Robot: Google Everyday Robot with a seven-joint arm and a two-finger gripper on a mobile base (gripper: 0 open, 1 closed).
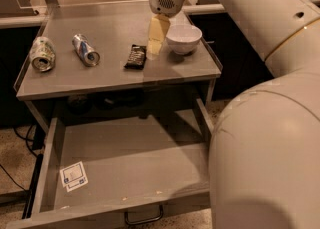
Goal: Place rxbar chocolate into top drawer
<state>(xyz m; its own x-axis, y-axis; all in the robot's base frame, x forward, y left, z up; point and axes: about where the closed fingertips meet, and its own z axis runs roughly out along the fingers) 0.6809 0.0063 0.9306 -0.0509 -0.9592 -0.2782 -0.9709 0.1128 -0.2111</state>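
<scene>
The rxbar chocolate (135, 56), a small dark wrapper, lies flat on the grey cabinet top (115, 80), near its middle. My gripper (156, 40) hangs from the white arm just right of the bar and slightly behind it, between the bar and a white bowl (183, 38). It holds nothing that I can see. The top drawer (130, 163) is pulled open below the cabinet top. It has a white square sticker (73, 175) inside at the front left and a dark wire handle (144, 218) on its front.
Two crushed silver cans (42, 53) (86, 49) lie on the left of the cabinet top. My white arm (265, 138) fills the right side of the view and hides the drawer's right front corner. Speckled floor shows beside the cabinet.
</scene>
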